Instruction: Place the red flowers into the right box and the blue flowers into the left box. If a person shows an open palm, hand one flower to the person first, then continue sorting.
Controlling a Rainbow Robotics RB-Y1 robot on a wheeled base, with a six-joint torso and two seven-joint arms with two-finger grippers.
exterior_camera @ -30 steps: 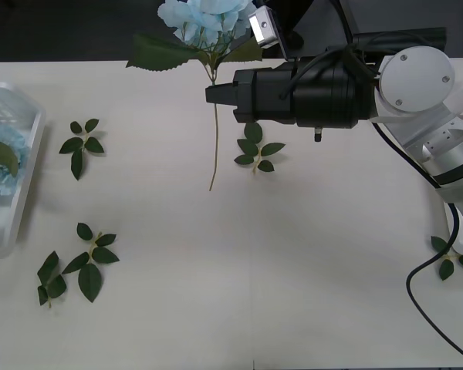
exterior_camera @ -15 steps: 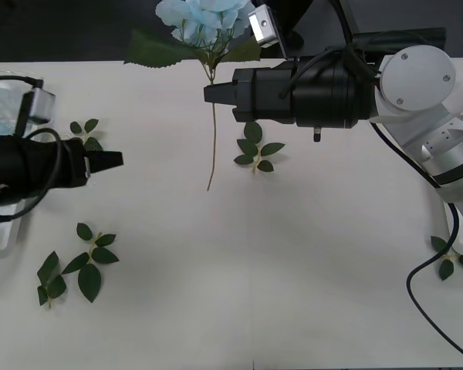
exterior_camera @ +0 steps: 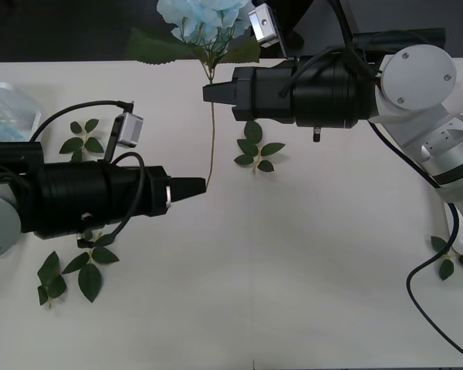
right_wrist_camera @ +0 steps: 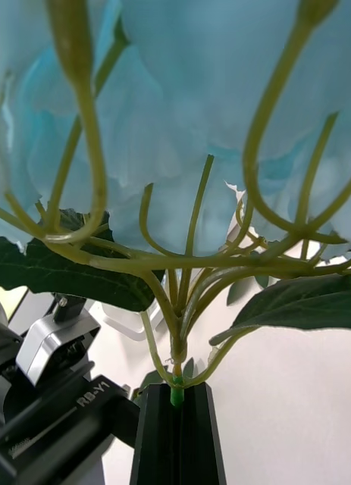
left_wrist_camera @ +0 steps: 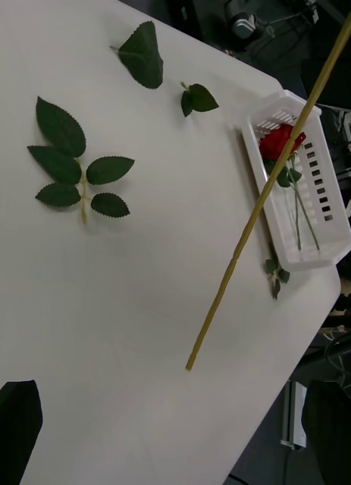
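Observation:
A pale blue flower (exterior_camera: 203, 15) hangs over the table's far side, its long stem (exterior_camera: 211, 139) pointing down. My right gripper (exterior_camera: 209, 93) is shut on the stem just under the leaves; the right wrist view has the black fingers (right_wrist_camera: 156, 432) pinching the green stem base (right_wrist_camera: 175, 394) below the blue flower head (right_wrist_camera: 220, 98). The left gripper (exterior_camera: 197, 185) sits right beside the stem's lower tip, open, its fingers (left_wrist_camera: 16, 413) apart with the stem's end (left_wrist_camera: 220, 303) ahead of them. The left box (exterior_camera: 11, 108) holds blue flowers. The right box (left_wrist_camera: 327, 227) holds a red flower (left_wrist_camera: 280, 142).
Loose green leaf sprigs lie on the white table: one (exterior_camera: 256, 150) under the right arm, one (exterior_camera: 81, 139) behind the left arm, more (exterior_camera: 73, 270) at the near left, another (exterior_camera: 451, 258) at the right edge. A black cable (exterior_camera: 428, 293) loops at the right.
My left arm has come in from the left and reached right, its tip now at the stem's lower end. The right gripper and blue flower have barely moved.

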